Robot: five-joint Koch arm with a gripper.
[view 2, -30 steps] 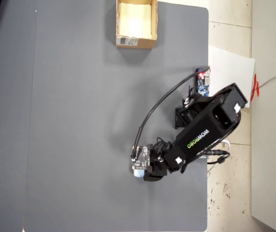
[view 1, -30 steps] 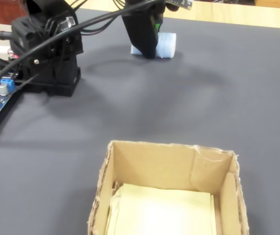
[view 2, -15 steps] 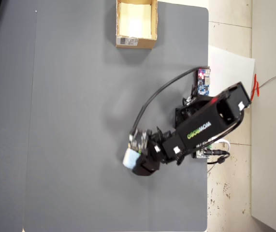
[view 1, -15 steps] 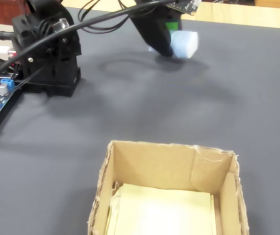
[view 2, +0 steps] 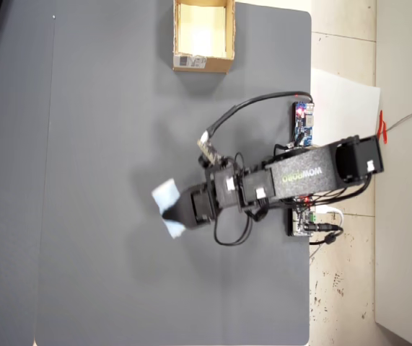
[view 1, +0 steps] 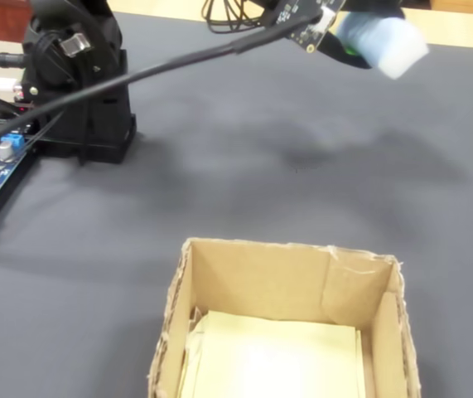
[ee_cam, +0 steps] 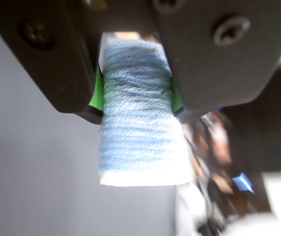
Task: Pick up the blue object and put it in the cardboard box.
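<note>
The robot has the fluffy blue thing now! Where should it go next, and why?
Probably swing toward the small tan cardboard box. The pincer grips the pale light-blue ribbed soft block between its green pads, lifted off the dark grey mat, and in the overhead view the open box sits far off near the mat's top edge.

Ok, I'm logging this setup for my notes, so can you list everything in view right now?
blue object: one, pale blue, clamped between the jaws and lifted off the table, seen in the wrist view
cardboard box: one, tan with a pale inside and a white label, at the top edge of the mat in the overhead view, open and holding no block
mat: one, dark grey, covering the table
circuit board: one, blue, at the mat's right edge by the arm's base
paper sheet: one, white, right of the mat
cables: several, black, running along the arm
arm: one, black
gripper: one, black with green pads, closed on the block
</note>
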